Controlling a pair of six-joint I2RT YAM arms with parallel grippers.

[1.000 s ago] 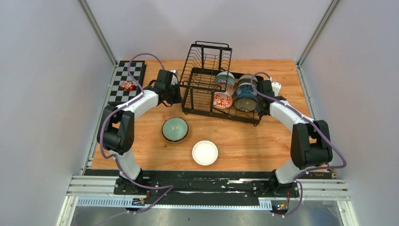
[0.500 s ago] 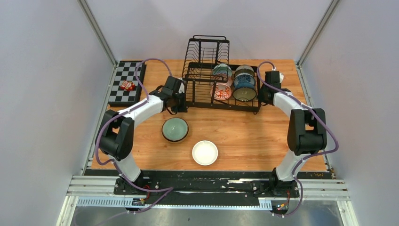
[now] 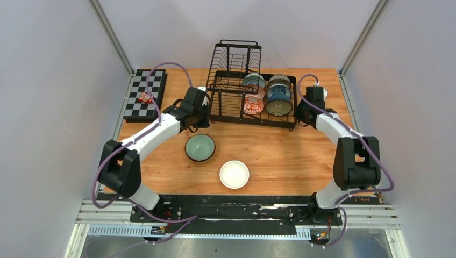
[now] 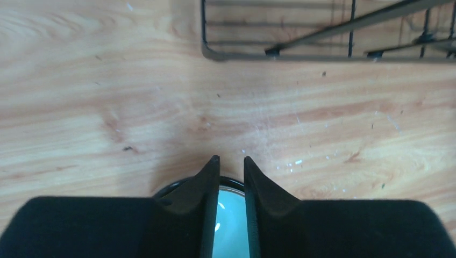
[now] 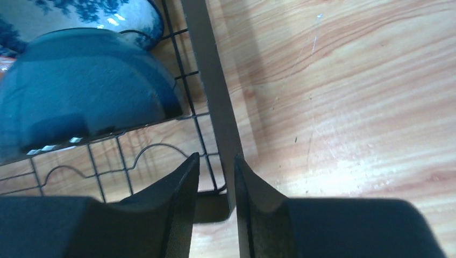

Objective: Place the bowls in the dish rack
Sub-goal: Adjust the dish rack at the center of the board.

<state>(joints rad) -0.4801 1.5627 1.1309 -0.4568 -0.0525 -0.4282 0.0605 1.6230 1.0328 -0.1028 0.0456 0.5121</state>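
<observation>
The black wire dish rack (image 3: 228, 91) stands at the back middle with several bowls on edge in its right half: a red floral one (image 3: 253, 104), a blue-patterned one (image 3: 279, 92) and a dark one (image 3: 279, 108). A pale green bowl (image 3: 200, 147) and a white bowl (image 3: 234, 174) sit on the table. My left gripper (image 3: 201, 122) hangs between the rack's front left corner (image 4: 236, 54) and the green bowl (image 4: 231, 226), jaws narrowly apart and empty (image 4: 232, 158). My right gripper (image 3: 299, 114) is at the rack's right end. Its jaws (image 5: 216, 156) are slightly apart with the rim bar (image 5: 207, 64) showing between them.
A black-and-white checkerboard (image 3: 153, 80) with a small red object (image 3: 143, 97) lies at the back left. The rack's folding upper basket (image 3: 236, 56) stands upright at the back. The dark bowl (image 5: 80, 91) and blue-patterned bowl (image 5: 86, 13) lean just inside the rack's right end.
The rack was swung back and squared against the rear a second ago. Since then it has stayed put, and my left gripper has drawn away from its left corner toward the green bowl.
</observation>
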